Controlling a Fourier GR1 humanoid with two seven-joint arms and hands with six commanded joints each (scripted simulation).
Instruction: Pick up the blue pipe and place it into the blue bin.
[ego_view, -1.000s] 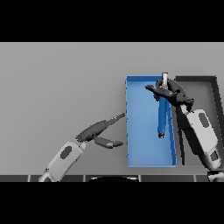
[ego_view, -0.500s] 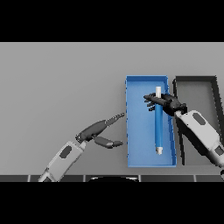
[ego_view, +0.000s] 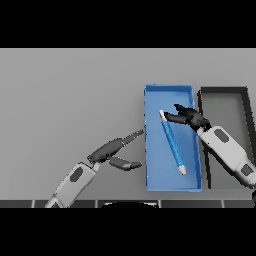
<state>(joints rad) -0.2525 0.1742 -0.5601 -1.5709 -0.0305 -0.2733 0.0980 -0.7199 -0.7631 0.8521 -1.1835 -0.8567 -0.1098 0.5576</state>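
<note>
Released blue pipe (ego_view: 172, 142) now lies tilted in blue bin (ego_view: 170, 90)

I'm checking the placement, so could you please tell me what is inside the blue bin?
The blue pipe lies slanted on the floor of the blue bin. The right hand reaches over the bin by the pipe's upper end, covering a little floor there.

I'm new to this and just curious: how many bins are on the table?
2. The blue bin sits right of centre with the blue pipe inside it; a dark bin stands beside it, farther right, partly behind the right arm.
</note>
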